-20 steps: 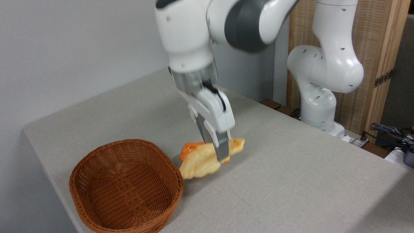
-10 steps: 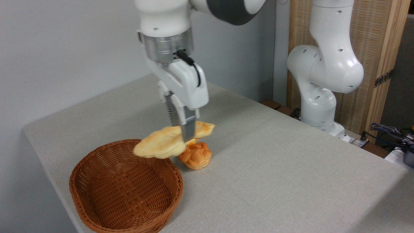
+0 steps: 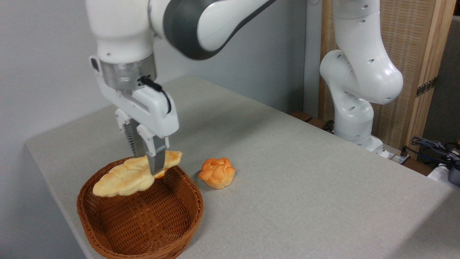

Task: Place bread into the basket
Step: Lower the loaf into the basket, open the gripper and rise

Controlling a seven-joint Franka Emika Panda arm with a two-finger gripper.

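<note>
Woven wicker basket [image 3: 140, 219]; matt cloth-like table [image 3: 305, 187].

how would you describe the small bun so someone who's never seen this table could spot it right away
Start at the oval wicker basket near the grey table's front left corner. Just right of it, alone on the cloth, sits the small round orange bun. Unlike the long pale braided loaf held in the gripper over the basket, it is short, flower-shaped and deeper orange.

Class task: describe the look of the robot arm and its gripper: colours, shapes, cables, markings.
The arm is glossy white with rounded segments, small dark holes and a dark grey joint band. A silver metal ring sits at the wrist. The gripper has a boxy white body, a short black cable, and two flat grey fingers.
</note>
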